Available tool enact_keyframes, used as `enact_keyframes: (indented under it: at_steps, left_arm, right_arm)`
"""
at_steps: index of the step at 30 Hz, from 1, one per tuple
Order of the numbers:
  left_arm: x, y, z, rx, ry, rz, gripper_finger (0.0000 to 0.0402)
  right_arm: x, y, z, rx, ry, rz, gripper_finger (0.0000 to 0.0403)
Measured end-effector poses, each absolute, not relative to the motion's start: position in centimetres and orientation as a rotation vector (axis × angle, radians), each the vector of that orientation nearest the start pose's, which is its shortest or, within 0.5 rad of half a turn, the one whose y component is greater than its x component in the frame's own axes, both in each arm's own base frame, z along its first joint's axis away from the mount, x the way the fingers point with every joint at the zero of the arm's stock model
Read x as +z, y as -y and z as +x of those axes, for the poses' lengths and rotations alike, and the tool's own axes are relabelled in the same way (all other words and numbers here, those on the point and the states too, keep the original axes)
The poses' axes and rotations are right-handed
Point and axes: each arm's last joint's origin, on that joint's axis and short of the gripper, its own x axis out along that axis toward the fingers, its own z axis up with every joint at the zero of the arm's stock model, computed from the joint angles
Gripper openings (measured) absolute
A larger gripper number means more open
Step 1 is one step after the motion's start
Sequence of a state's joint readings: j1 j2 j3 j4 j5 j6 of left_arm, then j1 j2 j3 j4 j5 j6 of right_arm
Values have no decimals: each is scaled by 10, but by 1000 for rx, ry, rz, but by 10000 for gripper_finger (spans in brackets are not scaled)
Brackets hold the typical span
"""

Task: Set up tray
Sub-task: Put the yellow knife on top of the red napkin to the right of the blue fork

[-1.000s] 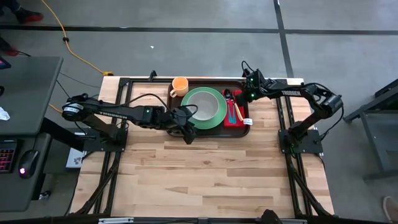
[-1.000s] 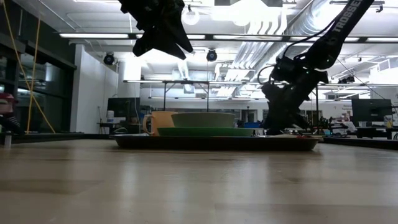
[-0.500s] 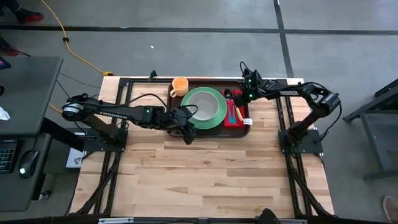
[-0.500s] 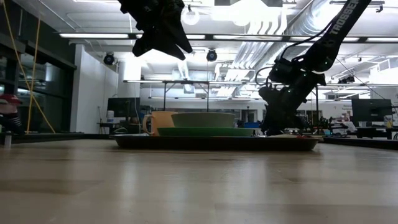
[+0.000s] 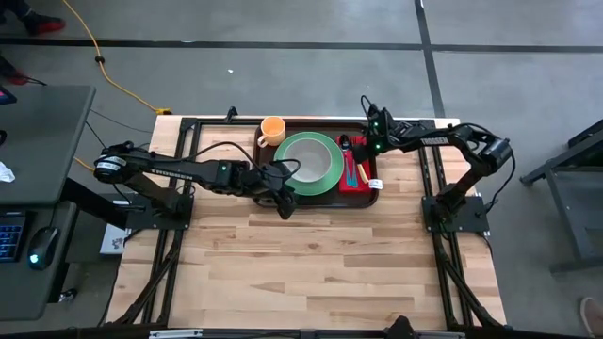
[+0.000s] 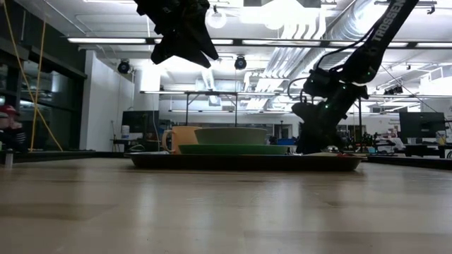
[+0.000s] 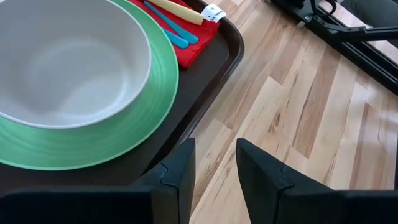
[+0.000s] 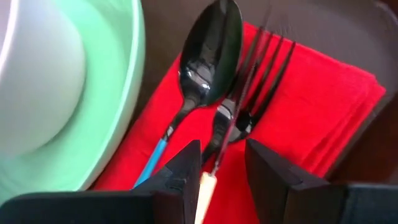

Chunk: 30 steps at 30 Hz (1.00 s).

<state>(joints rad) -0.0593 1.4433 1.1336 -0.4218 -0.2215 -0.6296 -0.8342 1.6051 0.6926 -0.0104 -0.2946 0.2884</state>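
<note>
Tray [image 5: 325, 196], dark brown, at the far middle of the wooden table [image 5: 311, 254], long side running left to right. On it, from left to right: orange mug [image 5: 272, 130] at the far left corner, green plate [image 5: 308, 163] in the middle with a pale bowl [image 5: 307, 159] seated on it, red napkin [image 5: 355, 168] at the right end. Across the napkin, spoon [image 8: 210, 46] with a dark head and blue handle, fork [image 8: 261, 81] just beside it, and a third piece with a pale wooden handle [image 8: 200, 198]; all three lying side by side, heads toward the far edge.

Left gripper [image 5: 283, 200] raised above the near rim of the tray, beside the plate's near left edge, high off the table in the low view [image 6: 185, 39]. Fingers [image 7: 177, 171] parted by a narrow gap, nothing between them, wood showing through the slot.

Right gripper [image 5: 358, 143] low over the far end of the napkin, pointed down at the cutlery heads. Fingers [image 8: 180, 171] slightly apart, straddling the fork's neck and the pale handle from above; no clamping on anything visible, contact with the cutlery impossible to tell. In the low view, right gripper [image 6: 311, 144] down at tray level at the right end.

Beyond the table, grey floor, yellow cable [image 5: 108, 71] at far left, desk [image 5: 38, 169] on the left.
</note>
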Motion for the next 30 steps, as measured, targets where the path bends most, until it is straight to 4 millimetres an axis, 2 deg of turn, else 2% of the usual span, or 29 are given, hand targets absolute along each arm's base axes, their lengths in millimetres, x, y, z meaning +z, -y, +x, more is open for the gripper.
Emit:
enact_keyframes:
  at_steps: [7, 22, 30]
  left_arm:
    - [284, 12, 309, 375, -649, -498, 145]
    - [284, 12, 309, 376, -647, -501, 145]
    - [284, 12, 309, 376, -648, -501, 145]
  right_arm:
    - [135, 204, 199, -634, -719, 746, 99]
    - [135, 204, 199, -638, -726, 723, 57]
    - [134, 204, 199, -648, -728, 719, 53]
